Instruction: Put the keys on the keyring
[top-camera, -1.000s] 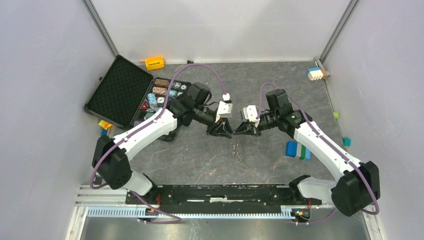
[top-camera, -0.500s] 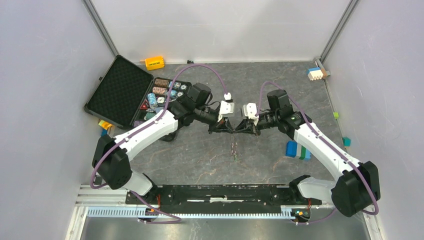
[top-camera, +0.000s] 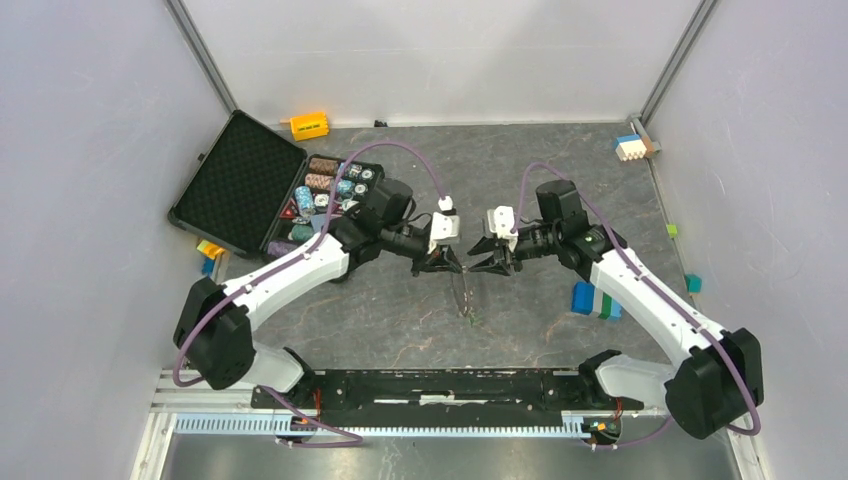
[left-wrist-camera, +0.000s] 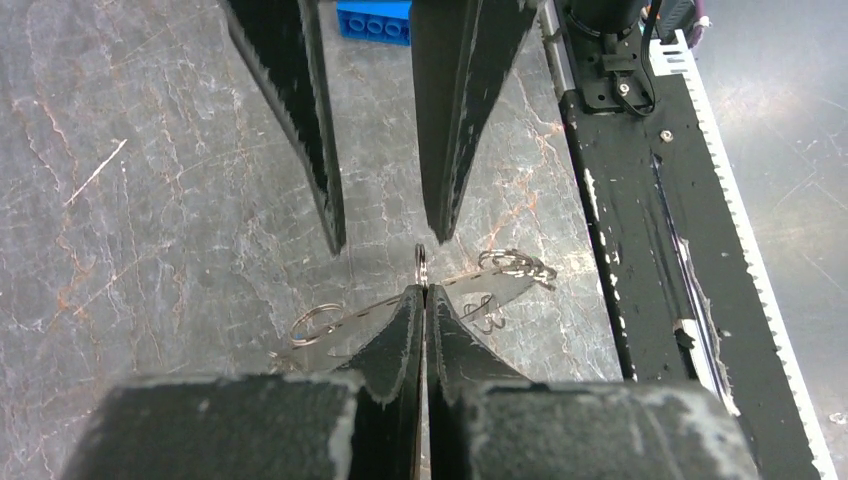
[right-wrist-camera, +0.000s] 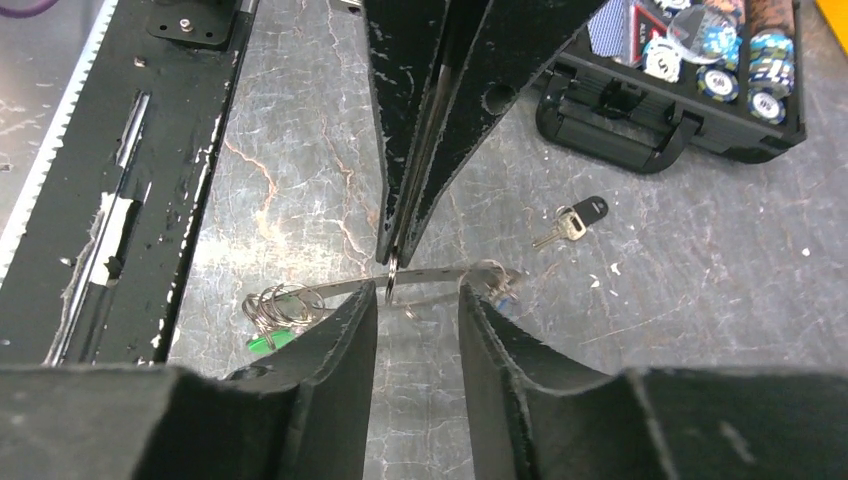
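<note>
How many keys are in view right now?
2 clearly: a black-headed key loose on the table near the chip case, and a green-headed key, partly covered, beside the cluster of small rings. Others may be hidden.

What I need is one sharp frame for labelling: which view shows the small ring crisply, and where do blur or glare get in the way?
Left wrist: small ring crisp at the left gripper tips, its body below blurred. Right wrist: ring sharp too, pale sheen on the table around it, right gripper soft up close. Top external: even light, ring too tiny to resolve.
</note>
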